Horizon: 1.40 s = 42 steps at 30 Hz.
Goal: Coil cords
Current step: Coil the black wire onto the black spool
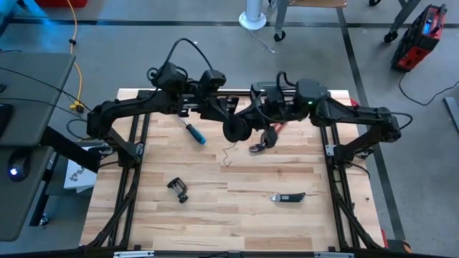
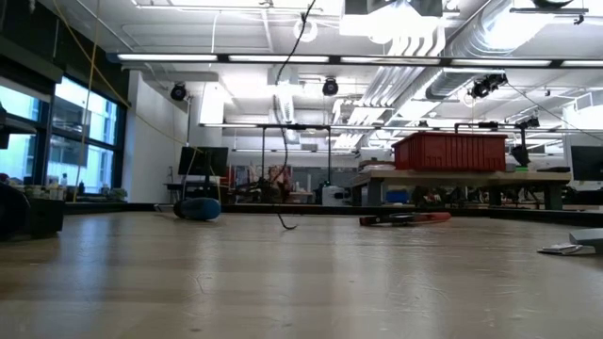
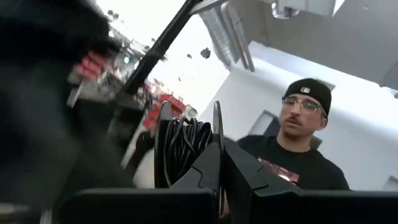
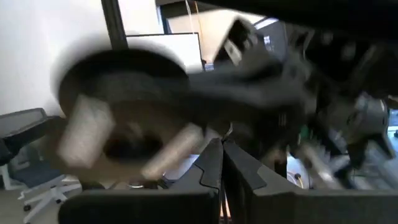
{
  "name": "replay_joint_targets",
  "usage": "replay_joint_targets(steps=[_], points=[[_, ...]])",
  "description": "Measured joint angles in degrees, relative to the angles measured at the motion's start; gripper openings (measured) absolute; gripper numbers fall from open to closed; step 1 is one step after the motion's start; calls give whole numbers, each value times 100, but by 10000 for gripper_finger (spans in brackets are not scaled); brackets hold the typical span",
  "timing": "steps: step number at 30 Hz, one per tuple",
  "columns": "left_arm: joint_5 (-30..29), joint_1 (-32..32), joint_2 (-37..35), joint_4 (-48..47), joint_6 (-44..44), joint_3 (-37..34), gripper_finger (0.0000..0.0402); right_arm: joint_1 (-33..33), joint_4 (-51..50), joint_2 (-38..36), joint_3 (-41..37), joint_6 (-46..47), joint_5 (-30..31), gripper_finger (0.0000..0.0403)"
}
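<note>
1. The light wooden plank table (image 1: 215, 215) is the biggest thing going, and both dark arms meet above its far middle.
2. Left gripper (image 3: 219, 163) is up in the air. Its two fingers are pressed together on the rim of the small round black reel (image 3: 183, 146), which stands on edge right in front of it with dark cord wound round its core. Beyond the reel, the left wrist view catches a person in a black cap and black shirt (image 3: 298, 158).
3. Right gripper (image 4: 222, 163) sits just beside the left one with its fingers squeezed tight together. The blurry dark disc right ahead of it looks like the reel, but I can't tell if anything is pinched.
4. From above, the reel (image 1: 235, 131) is a black blob where the two grippers meet.
5. Red-handled pliers (image 1: 267, 138) lie on the table just below the right gripper.
6. Blue-handled screwdriver (image 1: 193, 132) lies below and beside the left gripper.
7. Hair-thin dark cord (image 2: 283, 132) dangles from the reel down to the tabletop, and its loose end curls on the wood (image 1: 227, 155) below both grippers.
</note>
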Motion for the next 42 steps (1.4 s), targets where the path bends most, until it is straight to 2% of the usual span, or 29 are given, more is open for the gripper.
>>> replay_joint_targets(steps=[3, 10, 17, 20, 24, 30, 36, 42], points=[[-222, 6, -9, 125, 244, 17, 1, 0, 236, 188, -2, 119, -78, 0], [-431, 15, -2, 487, 299, 26, 1, 39, 758, 260, -7, -16, 174, 0], [-361, 17, -70, 1392, -121, 26, 1, 42, 924, 234, -6, 16, 794, 4], [-402, 15, -142, 1626, -150, 28, 1, 39, 1017, 216, -4, 6, 932, 25], [-614, 15, -177, 1656, 57, 37, 1, 39, 1015, 263, -4, 48, 1262, 74], [-781, 29, -178, 1666, 383, 37, 1, 42, 1011, 492, -1, 17, 1334, 138], [-756, 63, -180, 1666, 496, 340, 1, 39, 697, 603, -7, -33, 1434, 149], [-579, 127, -186, 1641, 551, 569, 1, 39, 824, 771, -9, 145, 1465, 149]])
